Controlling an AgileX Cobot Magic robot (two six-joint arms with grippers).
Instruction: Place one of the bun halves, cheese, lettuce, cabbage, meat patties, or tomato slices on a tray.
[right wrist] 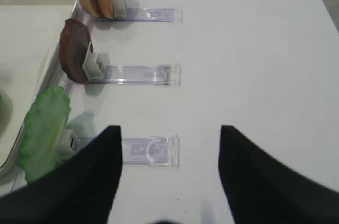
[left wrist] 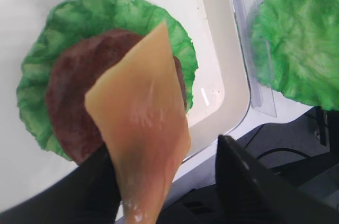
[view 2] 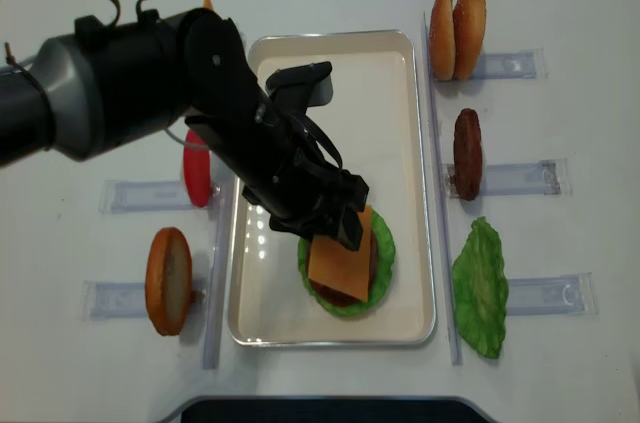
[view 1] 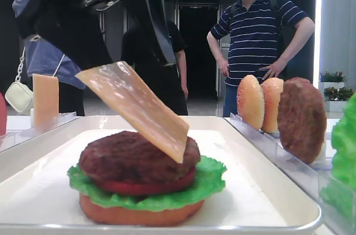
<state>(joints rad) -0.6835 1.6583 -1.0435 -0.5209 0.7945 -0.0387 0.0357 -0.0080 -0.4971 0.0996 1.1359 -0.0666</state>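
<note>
The left arm is reached diagonally over the tray (view 2: 405, 143) from the upper left, its left gripper (view 2: 335, 228) held just above the stacked burger. In the left wrist view the black fingers (left wrist: 249, 181) are seen spread apart, with the cheese (left wrist: 143, 123) resting against the left one only; whether it is still pinched cannot be told. The cheese is a thin pale-orange square, glossy, slightly translucent, tilted steeply with its lower corner touching the meat patty (view 1: 119, 157) top. Under the patty a tomato slice (view 1: 144, 186), lettuce (view 1: 208, 182) and a bun half (view 1: 139, 213) are stacked at the near end of the tray. The stack sits close to the tray's right rim and near rim; the far half of the tray is bare white. The right gripper (right wrist: 169, 181) is parked over the white counter (right wrist: 254, 49) right of the tray, fingers wide apart, gripping nothing. Beside the tray's right rim, two bun halves (view 2: 457, 21), a spare patty (view 2: 467, 153) and a spare lettuce leaf (view 2: 480, 288) are lined up on clear holders (right wrist: 143, 74). A man in a striped shirt (view 1: 256, 29) is seen standing behind.
</note>
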